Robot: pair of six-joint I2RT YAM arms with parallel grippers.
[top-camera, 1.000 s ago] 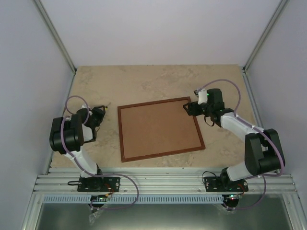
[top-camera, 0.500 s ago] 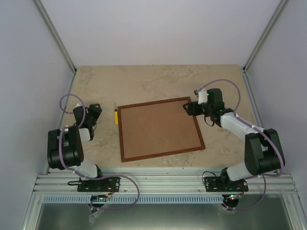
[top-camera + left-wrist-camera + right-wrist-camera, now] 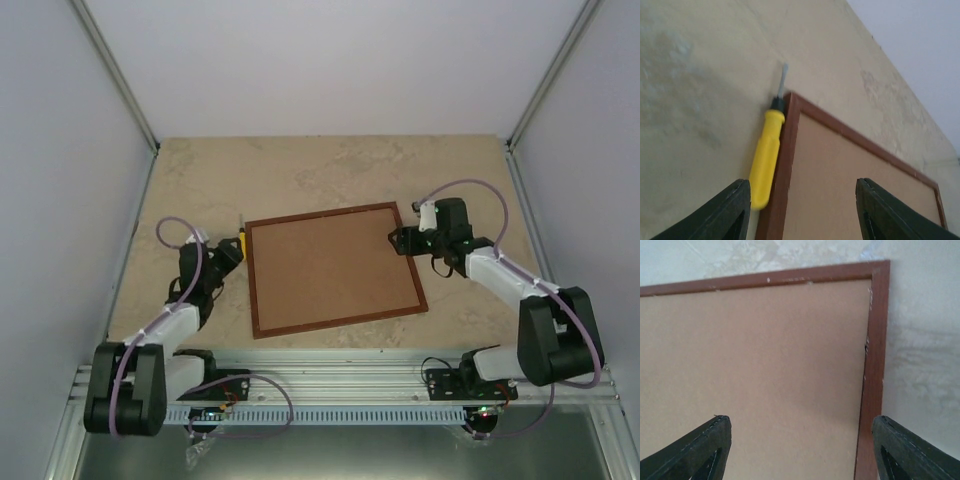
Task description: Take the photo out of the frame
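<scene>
The frame [image 3: 333, 268] lies flat in the middle of the table with its brown fibreboard back up and thin reddish-brown edges [image 3: 872, 365] round it. The photo is hidden under that back. My left gripper [image 3: 230, 252] hovers open at the frame's far left corner; in the left wrist view the frame's left edge [image 3: 785, 170] runs between its fingers [image 3: 732, 210]. My right gripper [image 3: 401, 238] stands open at the far right corner, its jaws astride the right edge, with nothing held [image 3: 802, 450].
A yellow-handled screwdriver [image 3: 241, 239] lies on the beige table [image 3: 330, 170] against the frame's left edge, tip pointing away [image 3: 767, 155]. Grey walls close in the left, right and back. The arm bases sit on the rail at the near edge.
The screwdriver has come to lie beside the frame's left edge. My left gripper has opened wider and swung in to that corner. My right gripper has drawn back slightly to the right.
</scene>
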